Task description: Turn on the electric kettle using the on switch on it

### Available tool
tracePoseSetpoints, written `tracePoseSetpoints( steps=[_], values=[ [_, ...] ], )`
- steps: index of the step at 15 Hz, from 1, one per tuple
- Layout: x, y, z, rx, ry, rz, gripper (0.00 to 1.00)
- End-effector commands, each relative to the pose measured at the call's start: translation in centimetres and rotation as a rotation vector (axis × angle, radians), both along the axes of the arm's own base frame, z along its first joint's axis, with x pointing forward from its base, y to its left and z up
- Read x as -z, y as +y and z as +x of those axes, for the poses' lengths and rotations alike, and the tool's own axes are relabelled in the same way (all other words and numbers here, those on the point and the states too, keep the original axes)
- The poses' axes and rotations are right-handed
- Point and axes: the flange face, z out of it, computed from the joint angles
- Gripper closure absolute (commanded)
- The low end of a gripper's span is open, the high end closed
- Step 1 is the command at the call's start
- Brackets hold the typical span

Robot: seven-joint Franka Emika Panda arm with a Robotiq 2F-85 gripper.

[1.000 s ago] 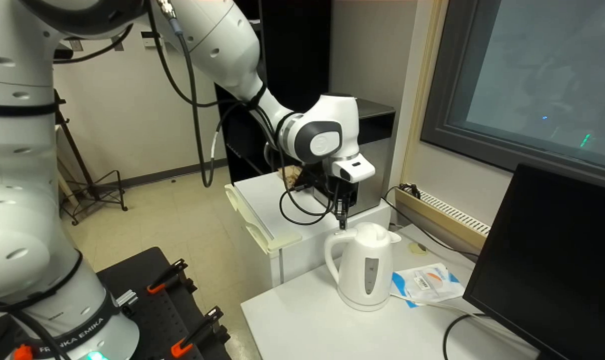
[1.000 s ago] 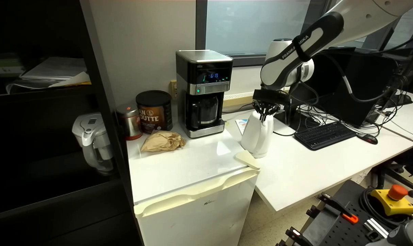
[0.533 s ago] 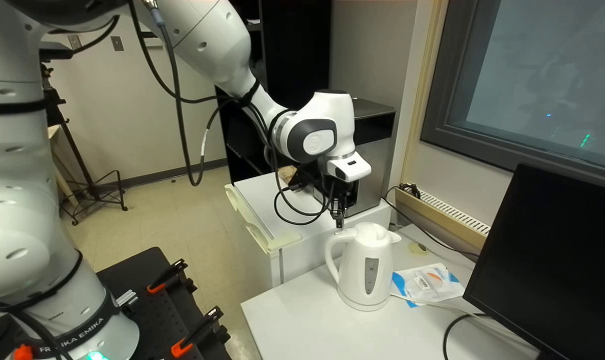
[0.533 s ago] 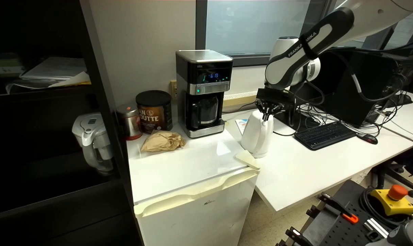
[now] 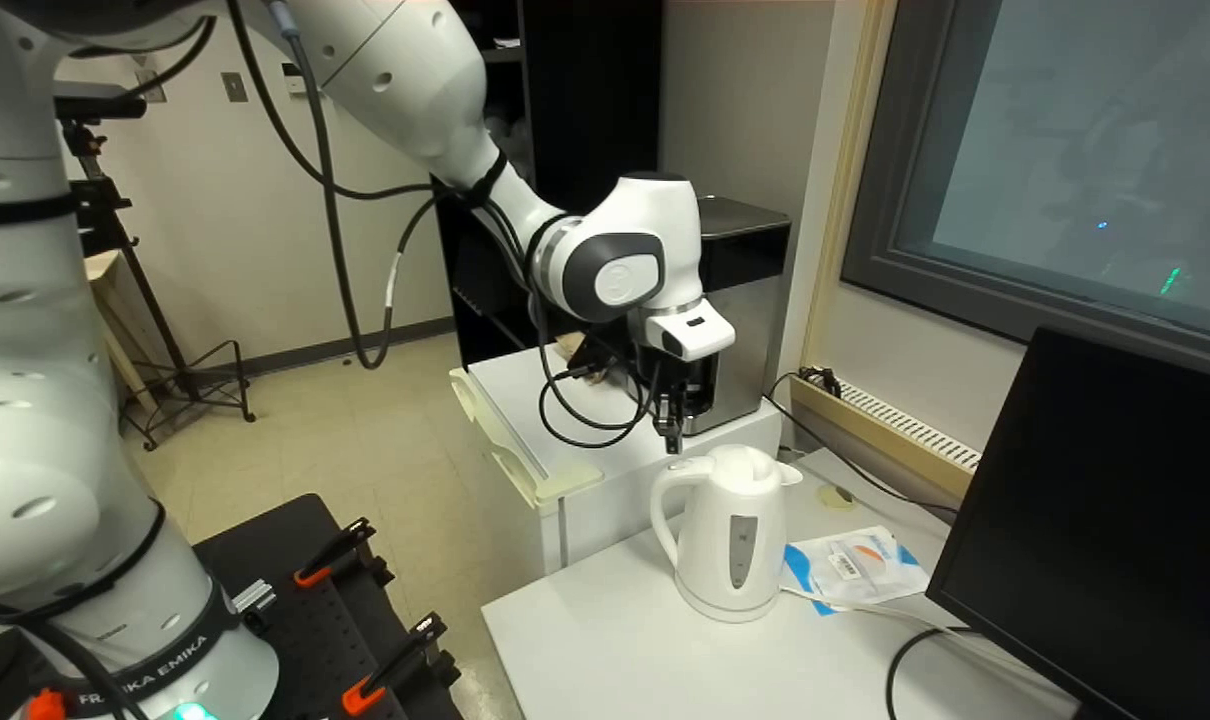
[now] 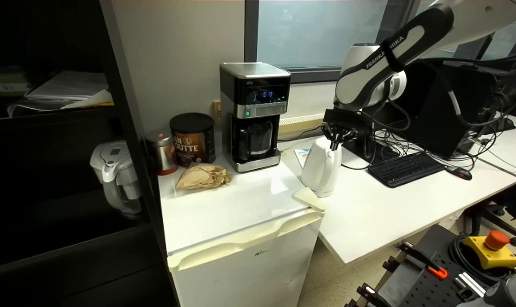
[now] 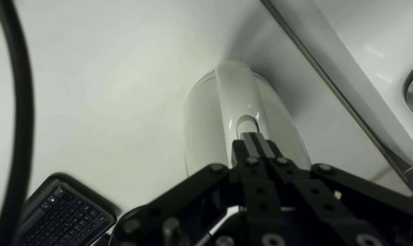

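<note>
The white electric kettle [image 5: 755, 590] stands upright on the white desk, with its loop handle [image 5: 662, 505] and spout showing in an exterior view. It also shows in an exterior view [image 6: 315, 170] and in the wrist view [image 7: 204, 126]. In the wrist view an inset white tab [image 7: 246, 125], which looks like the switch, sits on top of the handle. My gripper [image 7: 256, 136] is shut and empty. Its fingertips cover the tab's lower part there. In both exterior views the gripper [image 5: 674, 448] [image 6: 334, 147] points down just above the handle's top; I cannot tell whether it touches.
A black coffee maker [image 6: 256, 98] and a paper bag [image 6: 203, 175] stand on the white fridge [image 6: 224, 217] beside the desk. A monitor [image 5: 1095, 520] and a plastic packet [image 5: 855, 565] are near the kettle. A keyboard [image 6: 405, 168] lies on the desk.
The shut gripper has moved a little backward over the handle, away from the spout side, and slightly up. The kettle has not visibly moved.
</note>
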Motion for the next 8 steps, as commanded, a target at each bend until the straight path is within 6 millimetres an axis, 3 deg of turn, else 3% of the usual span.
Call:
tracePoseSetpoints(
  steps=[1, 8],
  values=[
    [-0.18, 0.12, -0.35, 0.006, -0.018, 0.002, 1.00],
    [0.09, -0.33, -0.14, 0.020, -0.012, 0.004, 1.00]
  ],
)
